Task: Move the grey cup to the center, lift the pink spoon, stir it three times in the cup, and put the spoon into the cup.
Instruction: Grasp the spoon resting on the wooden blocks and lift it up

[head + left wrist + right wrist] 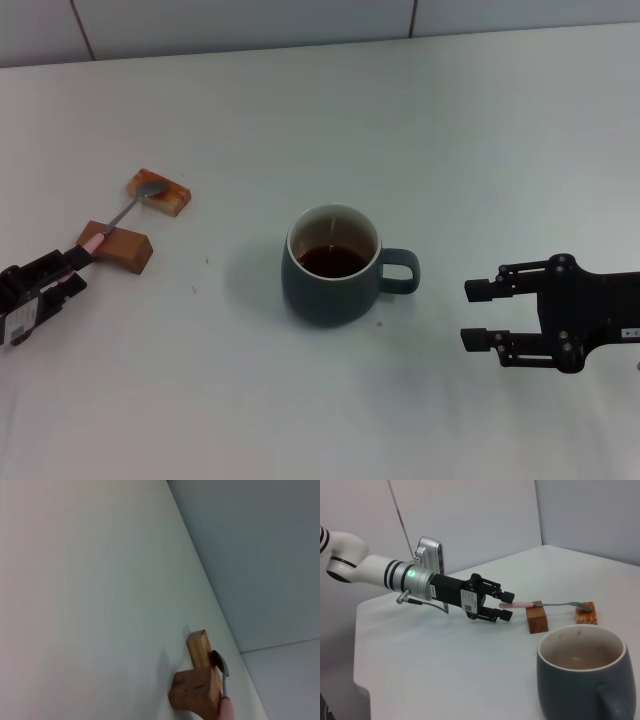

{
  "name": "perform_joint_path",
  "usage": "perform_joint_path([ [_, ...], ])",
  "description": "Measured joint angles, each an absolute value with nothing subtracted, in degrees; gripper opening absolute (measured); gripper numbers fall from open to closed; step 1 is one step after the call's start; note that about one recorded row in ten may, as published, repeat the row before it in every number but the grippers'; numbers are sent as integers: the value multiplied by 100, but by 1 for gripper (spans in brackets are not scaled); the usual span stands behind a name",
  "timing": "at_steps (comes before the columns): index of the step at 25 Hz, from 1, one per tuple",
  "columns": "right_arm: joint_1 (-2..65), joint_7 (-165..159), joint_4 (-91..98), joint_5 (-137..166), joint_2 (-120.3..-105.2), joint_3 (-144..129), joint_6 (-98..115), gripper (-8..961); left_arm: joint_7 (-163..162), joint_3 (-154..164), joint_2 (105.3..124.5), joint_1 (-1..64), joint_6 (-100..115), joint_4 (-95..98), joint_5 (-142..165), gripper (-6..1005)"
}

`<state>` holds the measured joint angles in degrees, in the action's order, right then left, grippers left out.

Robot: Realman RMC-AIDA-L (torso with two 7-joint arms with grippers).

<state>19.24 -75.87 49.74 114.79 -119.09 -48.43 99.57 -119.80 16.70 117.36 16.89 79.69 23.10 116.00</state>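
Pink spoon (122,216) lies bridged across two brown wooden blocks on the left side of the white worktop (330,120): pink handle end rests on the near block (117,246), silver bowl on the far block (160,192). Its long axis runs diagonally, handle toward the robot and its left, bowl away toward the back. The spoon's metal neck spans the gap between the blocks, clear of the worktop. Left hand (68,274) sits low at the left edge, fingers spread apart on either side of the pink handle tip, not clamped; in the right wrist view the two fingers (501,614) bracket the handle end, gripping nothing. Grey cup (334,265) stands upright near the middle of the worktop, loop handle pointing to the robot's right, pale inside with brown liquid low in it; no spoon inside. Right hand (478,314) hovers just right of the cup handle, apart from it, fingers spread, holding nothing. Left wrist view shows the two blocks (199,690) and the spoon, its pink handle cut off at the bottom edge.
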Motion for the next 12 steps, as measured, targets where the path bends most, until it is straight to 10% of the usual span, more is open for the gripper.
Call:
perform_joint_path([
  [12,1922,-7587,4975,11478,-11909,-4843,9967,565,-12052,1651,11765,1687,7891,2312,11576,510],
])
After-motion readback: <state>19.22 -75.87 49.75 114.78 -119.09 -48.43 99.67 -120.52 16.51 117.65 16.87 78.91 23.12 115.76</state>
